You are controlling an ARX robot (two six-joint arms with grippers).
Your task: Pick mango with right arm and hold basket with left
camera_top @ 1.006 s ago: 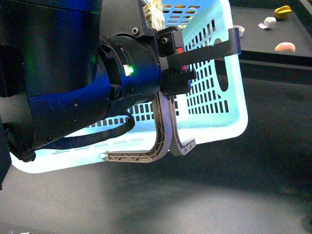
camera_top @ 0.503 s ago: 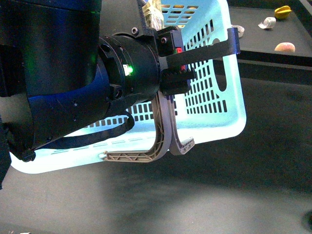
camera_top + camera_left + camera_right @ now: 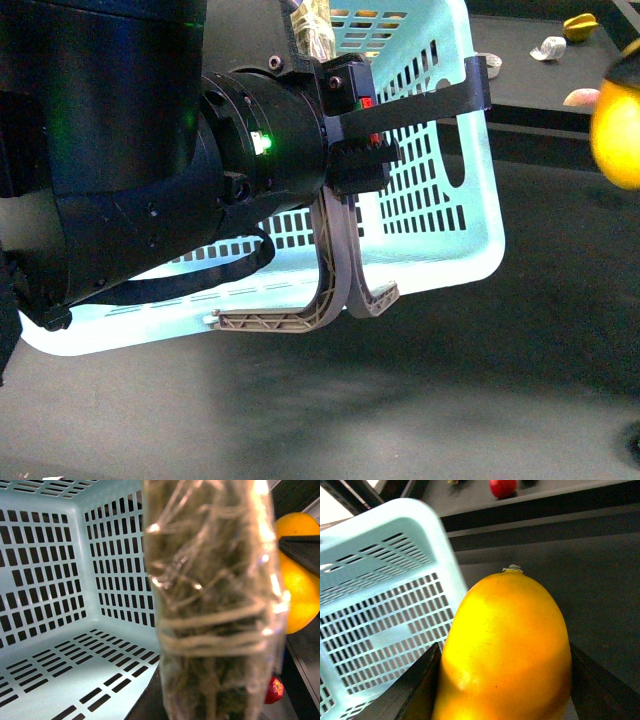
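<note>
Black and glossy, the left arm (image 3: 150, 150) is filling the near left of the scene, a green light (image 3: 263, 142) glowing on its wrist. The basket's curved grey-beige handles are hanging down in front of its near wall. Their ends are spreading apart just above the worktop (image 3: 400, 400). I cannot tell from here whether the left gripper is clamping anything.

Behind the handles the light-blue basket (image 3: 430, 210) is sitting on the dark worktop towards its left side, one dark finger of the left gripper stretching across its slotted wall. A plastic-wrapped bundle (image 3: 215, 605) is standing right up against the left wrist camera, covering much of the empty slotted inside (image 3: 50, 580). Past that bundle a yellow-orange fruit (image 3: 295, 580) and a small red one (image 3: 272, 690) are showing, too partly seen to name.

Over by the worktop's right edge the mango (image 3: 620, 130) is hanging in the air as a blurred yellow shape, right of the basket and clear of it. From the right wrist, the right gripper (image 3: 507, 687) is gripping the mango (image 3: 505, 645), a dark finger (image 3: 415, 690) pressing on either flank, with the basket wall (image 3: 380, 605) just beside it.

Farthest back, at the right rear corner, a raised ledge (image 3: 520, 60) is carrying a yellow ridged fruit (image 3: 580, 25), a white object (image 3: 547, 47) and a pale peach-coloured fruit (image 3: 580, 97).
</note>
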